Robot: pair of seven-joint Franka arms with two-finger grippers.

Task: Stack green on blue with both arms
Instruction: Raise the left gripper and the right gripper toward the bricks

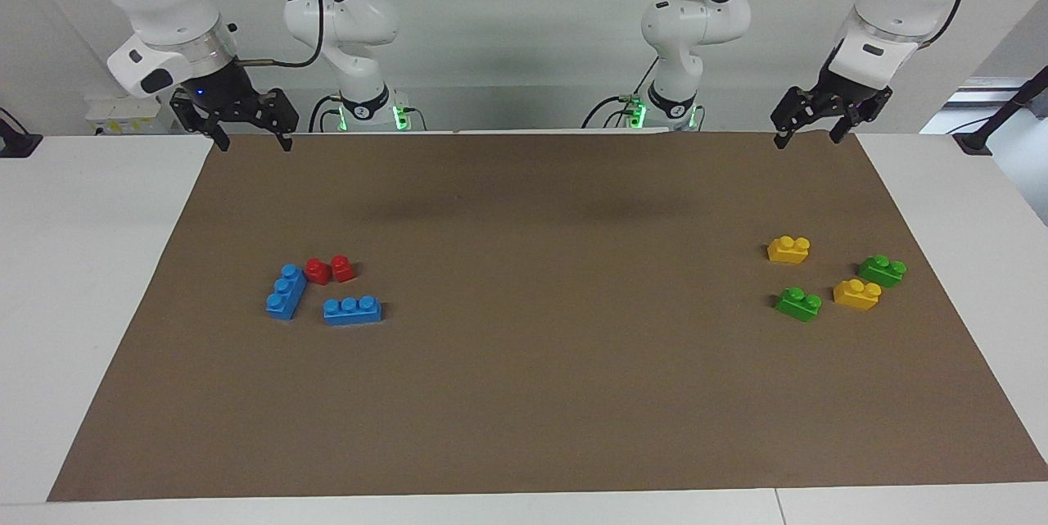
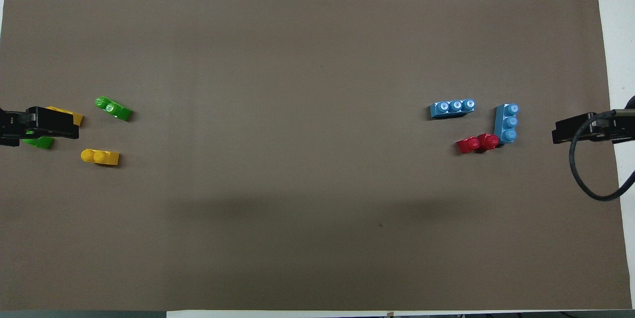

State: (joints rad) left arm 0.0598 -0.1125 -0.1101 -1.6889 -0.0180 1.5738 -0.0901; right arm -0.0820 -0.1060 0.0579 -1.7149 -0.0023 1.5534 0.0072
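Both arms are waiting raised over the left and right ends of the desk [image 1: 98, 279]: the left tool [image 1: 827, 122] and the right tool [image 1: 243, 125] are hanging with fingers spread wide, holding nothing. The green [image 1: 798, 304] is lying among yellow bricks [image 1: 788, 249] toward the left arm's end; the blue [image 1: 351, 310] is lying beside red bricks [image 1: 329, 269] toward the right arm's end (each colour probably placed within one arm's reach, inviting a shared stack).

- The facing view looks down across the desk [image 1: 90, 279] toward both robots.
- The overhead view looks steeply down; both share the brown mat [image 2: 317, 209].
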